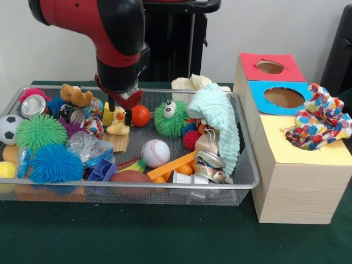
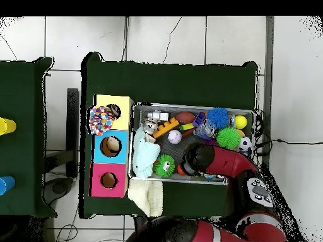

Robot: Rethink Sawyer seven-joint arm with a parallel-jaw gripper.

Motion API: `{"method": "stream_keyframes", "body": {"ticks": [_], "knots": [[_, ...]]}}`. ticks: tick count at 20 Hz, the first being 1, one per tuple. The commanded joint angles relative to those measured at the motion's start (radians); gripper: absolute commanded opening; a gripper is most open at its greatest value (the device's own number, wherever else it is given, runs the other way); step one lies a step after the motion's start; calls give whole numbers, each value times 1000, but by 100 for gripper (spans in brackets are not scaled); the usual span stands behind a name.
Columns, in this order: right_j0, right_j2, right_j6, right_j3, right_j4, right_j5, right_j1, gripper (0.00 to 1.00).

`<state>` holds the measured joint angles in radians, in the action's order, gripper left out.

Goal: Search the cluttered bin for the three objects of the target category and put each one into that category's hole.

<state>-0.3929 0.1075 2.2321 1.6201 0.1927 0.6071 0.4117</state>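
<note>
The wire mesh bin point(image 1: 248, 175) holds mixed toys; it also shows in the overhead view point(image 2: 189, 106). A confetti-patterned cloth point(image 1: 319, 118) lies bunched over the hole of the yellow box point(image 1: 308, 157), partly hanging out; from overhead it point(image 2: 99, 120) covers most of that hole. A small multicoloured rope ball point(image 1: 93, 126) lies in the bin's left half beside a yellow duck point(image 1: 118, 128). My gripper point(image 1: 120, 111) hangs open just above the duck, holding nothing. Overhead, the arm's wrist point(image 2: 200, 157) hides the gripper.
Blue box point(image 1: 283, 98) and red box point(image 1: 269, 67) stand behind the yellow one, holes uncovered. A mint-green waffle cloth point(image 1: 220, 118) drapes over the bin's right side. A cream waffle cloth point(image 2: 148, 195) lies outside the bin. Spiky balls, a baseball point(image 1: 155, 153) and cans fill the bin.
</note>
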Motion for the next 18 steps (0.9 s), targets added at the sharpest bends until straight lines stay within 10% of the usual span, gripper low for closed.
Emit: {"method": "stream_keyframes", "body": {"ticks": [1,18], "knots": [[-15,-31,10,-78,72,-127,-90,100],[-107,-58,-85,13,83,-24,44,100]]}}
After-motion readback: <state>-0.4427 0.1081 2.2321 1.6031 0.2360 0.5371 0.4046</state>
